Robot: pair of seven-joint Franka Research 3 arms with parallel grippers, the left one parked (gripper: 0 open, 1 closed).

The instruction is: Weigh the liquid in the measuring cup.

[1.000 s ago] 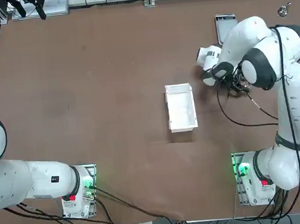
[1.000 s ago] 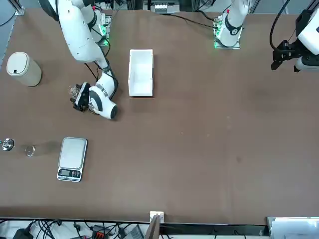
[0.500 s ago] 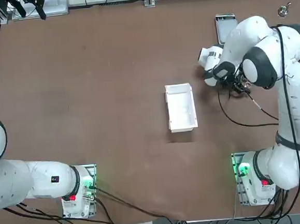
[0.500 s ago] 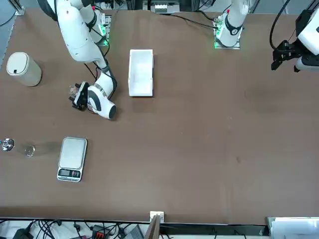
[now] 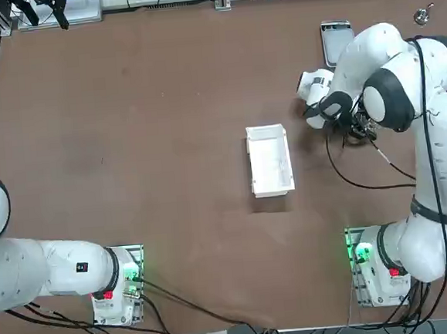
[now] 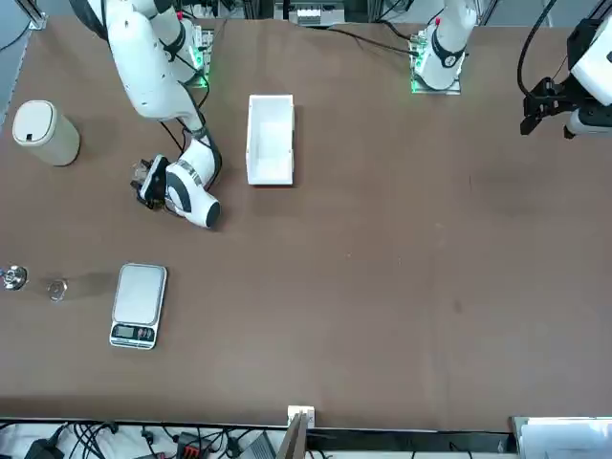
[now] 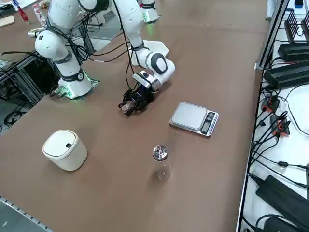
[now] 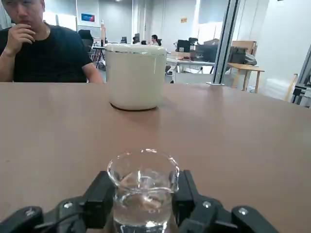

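The measuring cup (image 8: pixel 142 189) is a small clear glass cup with liquid in its lower half. It stands upright on the brown table between my right gripper's (image 8: pixel 142 206) two black fingers (image 8: pixel 99 199), which press on both its sides. My right gripper (image 6: pixel 145 180) lies low over the table with the cup (image 6: pixel 142 174) at its tip, some way from the grey scale (image 6: pixel 139 303). From the side, the gripper (image 7: pixel 129 106) sits left of the scale (image 7: pixel 194 117). From above, the arm mostly hides gripper and cup.
A white tray (image 5: pixel 270 160) lies mid-table. Beyond the cup stands a white lidded canister (image 8: pixel 136 75), also (image 7: pixel 65 149). A small clear glass (image 7: pixel 163 170) shaker with a metal top stands near the scale. A person (image 8: pixel 41 53) sits past the table's edge.
The right gripper's fingers have closed onto the measuring cup. The wrist has shifted slightly; the cup still stands on the table.
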